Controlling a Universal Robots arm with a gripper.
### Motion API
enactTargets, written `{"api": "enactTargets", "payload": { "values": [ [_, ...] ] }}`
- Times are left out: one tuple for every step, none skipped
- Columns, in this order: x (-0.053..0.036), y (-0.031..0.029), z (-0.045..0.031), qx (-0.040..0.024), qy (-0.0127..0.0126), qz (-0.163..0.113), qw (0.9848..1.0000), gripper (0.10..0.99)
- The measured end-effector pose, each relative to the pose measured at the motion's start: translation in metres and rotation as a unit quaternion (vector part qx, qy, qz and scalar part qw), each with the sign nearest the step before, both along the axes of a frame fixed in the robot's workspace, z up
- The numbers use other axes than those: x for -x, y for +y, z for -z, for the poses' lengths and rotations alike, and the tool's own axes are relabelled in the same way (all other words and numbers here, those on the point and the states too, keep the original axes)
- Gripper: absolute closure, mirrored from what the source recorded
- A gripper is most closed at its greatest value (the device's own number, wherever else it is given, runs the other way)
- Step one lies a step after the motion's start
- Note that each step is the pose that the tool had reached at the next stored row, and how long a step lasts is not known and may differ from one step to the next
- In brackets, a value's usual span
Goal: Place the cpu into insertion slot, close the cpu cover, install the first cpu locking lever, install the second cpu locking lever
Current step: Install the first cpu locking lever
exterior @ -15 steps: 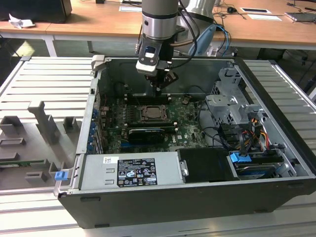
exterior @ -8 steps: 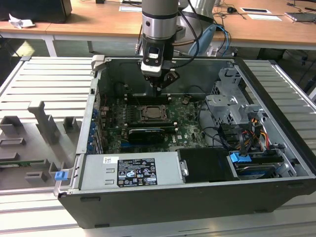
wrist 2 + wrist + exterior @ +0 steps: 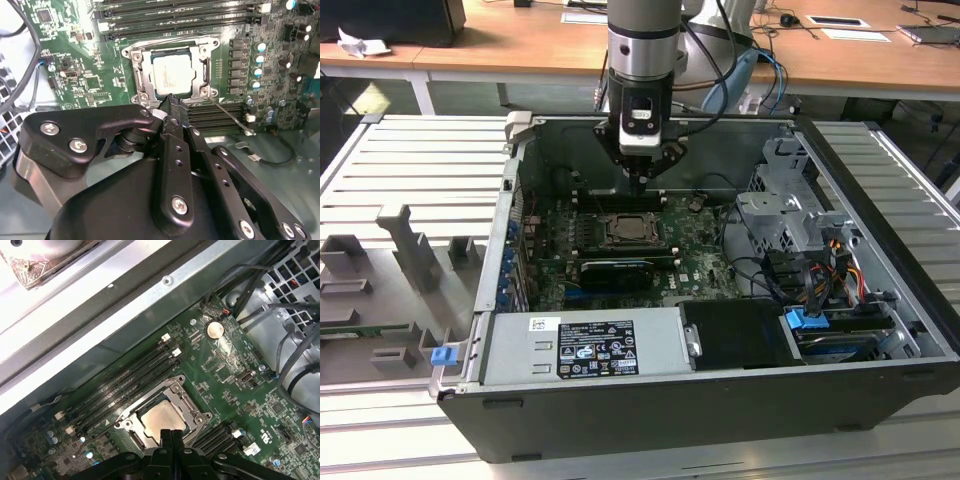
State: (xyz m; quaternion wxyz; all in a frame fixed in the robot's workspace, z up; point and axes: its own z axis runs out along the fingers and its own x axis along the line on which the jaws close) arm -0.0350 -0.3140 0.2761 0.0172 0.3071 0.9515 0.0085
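Black fingers (image 3: 165, 442) pressed together, empty, the gripper (image 3: 170, 100) hanging just over the socket's near edge. Beyond its tip the cpu (image 3: 171, 75) sits in the insertion slot (image 3: 145, 75), the cpu cover (image 3: 196, 75) lying flat around it; a thin wire lever (image 3: 230, 116) angles out across the memory slots (image 3: 212, 120)

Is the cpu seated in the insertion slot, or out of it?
In. In the second wrist view the cpu lies flat and level inside the insertion slot, enclosed by it on all four sides.
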Motion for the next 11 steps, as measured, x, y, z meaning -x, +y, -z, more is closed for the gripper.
{"api": "enactTargets", "payload": {
  "values": [
    [0.0,0.0,0.0,0.0,0.0,-0.01,0.9999,0.98],
    [0.0,0.0,0.0,0.0,0.0,-0.015,0.9999,0.98],
    [0.0,0.0,0.0,0.0,0.0001,-0.019,0.9998,0.98],
    [0.0,0.0,0.0,0.0,0.0,-0.023,0.9997,0.98],
    [0.0,0.0,0.0,0.0,0.0,-0.026,0.9997,0.98],
    [0.0,0.0,0.0001,0.0,0.0,-0.03,0.9996,0.98],
    [0.0,0.0,0.0002,0.0,0.0,-0.033,0.9994,0.98],
    [0.0,0.0,0.0002,0.0,0.0,-0.04,0.9992,0.98],
    [0.0,0.0,0.0003,0.0,0.0,-0.045,0.999,0.98],
    [0.0,0.0,0.0003,0.0,0.0,-0.053,0.9986,0.98],
    [0.0,0.0,0.0003,0.0,0.0,-0.062,0.9981,0.98]
  ]
}}
